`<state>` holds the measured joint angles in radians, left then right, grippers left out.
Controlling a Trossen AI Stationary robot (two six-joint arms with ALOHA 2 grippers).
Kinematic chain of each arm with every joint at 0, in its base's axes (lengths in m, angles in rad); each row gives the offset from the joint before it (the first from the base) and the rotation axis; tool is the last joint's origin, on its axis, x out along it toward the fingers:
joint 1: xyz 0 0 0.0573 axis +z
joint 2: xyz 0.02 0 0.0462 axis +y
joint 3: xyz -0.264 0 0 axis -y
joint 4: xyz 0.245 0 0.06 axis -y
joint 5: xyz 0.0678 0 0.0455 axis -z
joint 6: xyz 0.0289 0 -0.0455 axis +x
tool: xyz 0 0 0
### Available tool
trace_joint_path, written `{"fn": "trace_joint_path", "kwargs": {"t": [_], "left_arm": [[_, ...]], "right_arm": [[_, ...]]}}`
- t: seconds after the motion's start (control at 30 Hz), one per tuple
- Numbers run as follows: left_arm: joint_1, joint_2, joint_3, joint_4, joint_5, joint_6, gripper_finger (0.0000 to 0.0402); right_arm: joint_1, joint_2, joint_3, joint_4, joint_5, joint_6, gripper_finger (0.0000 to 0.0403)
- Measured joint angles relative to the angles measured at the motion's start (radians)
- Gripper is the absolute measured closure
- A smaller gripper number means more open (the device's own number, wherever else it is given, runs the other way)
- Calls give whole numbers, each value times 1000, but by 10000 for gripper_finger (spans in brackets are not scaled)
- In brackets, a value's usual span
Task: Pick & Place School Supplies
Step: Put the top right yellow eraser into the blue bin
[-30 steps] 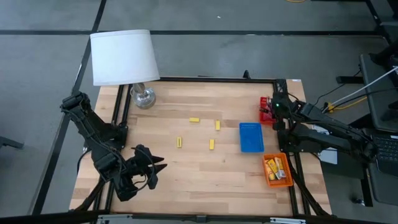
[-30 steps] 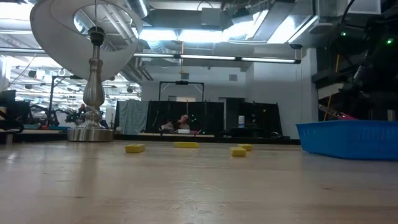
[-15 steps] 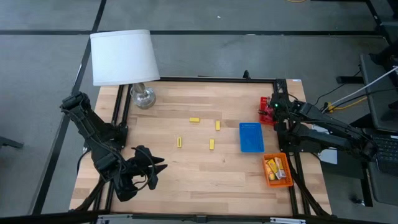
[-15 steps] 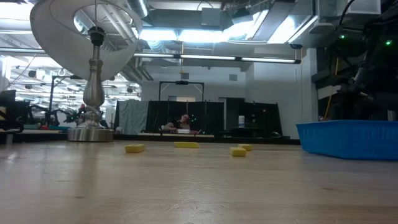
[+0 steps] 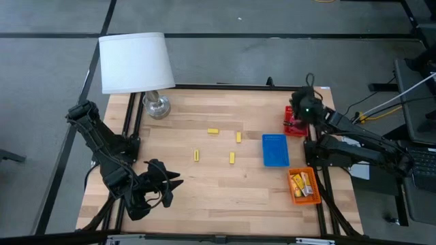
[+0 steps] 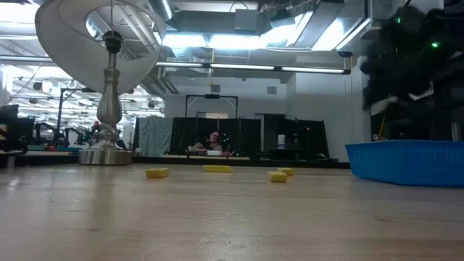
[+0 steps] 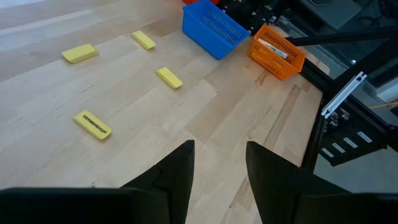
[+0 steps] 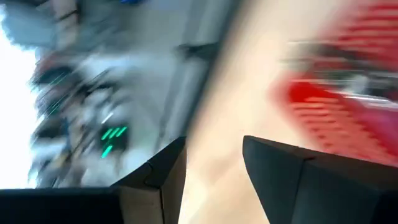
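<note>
Several small yellow oblong pieces lie flat on the wooden table's middle and also show in the left wrist view. Yellow printed packs lie in the orange tray. My right gripper hovers open over the red tray at the far right, with nothing between its fingers. My left gripper waits open above the table's near left part, well short of the pieces.
A blue tray stands between the red and orange trays on the right. A white-shaded lamp stands on its silver base at the far left corner. Bare wood lies between the pieces and the near edge.
My right gripper has risen above the red tray, shifting a little toward the far edge and rolling at the wrist. The yellow pieces and trays have stayed where they were.
</note>
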<state>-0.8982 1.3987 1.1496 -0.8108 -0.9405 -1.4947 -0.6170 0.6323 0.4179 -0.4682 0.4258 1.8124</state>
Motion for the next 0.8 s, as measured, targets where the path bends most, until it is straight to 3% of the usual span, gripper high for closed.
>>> {"fn": "trace_joint_path", "kwargs": {"t": [0.07,0.13,0.23,0.33,0.47,0.6,0.7,0.8], "left_arm": [[0,0,0,0,0,6,261],[0,0,0,0,0,13,261],[0,0,0,-15,0,14,261],[0,0,0,-30,0,16,261],[0,0,0,-31,0,16,261],[-1,0,0,-26,32,32,261],[-3,0,0,-19,94,47,261],[-5,0,0,-17,164,51,261]], "right_arm": [[15,0,0,177,-5,-203,241],[36,1,0,397,-90,-482,241],[93,47,2,738,-387,-783,243],[174,104,32,843,-611,-860,255],[337,192,117,748,-681,-971,280],[488,316,238,584,-713,-1210,300],[595,429,369,294,-721,-1470,309],[690,538,494,51,-664,-1843,316]]}}
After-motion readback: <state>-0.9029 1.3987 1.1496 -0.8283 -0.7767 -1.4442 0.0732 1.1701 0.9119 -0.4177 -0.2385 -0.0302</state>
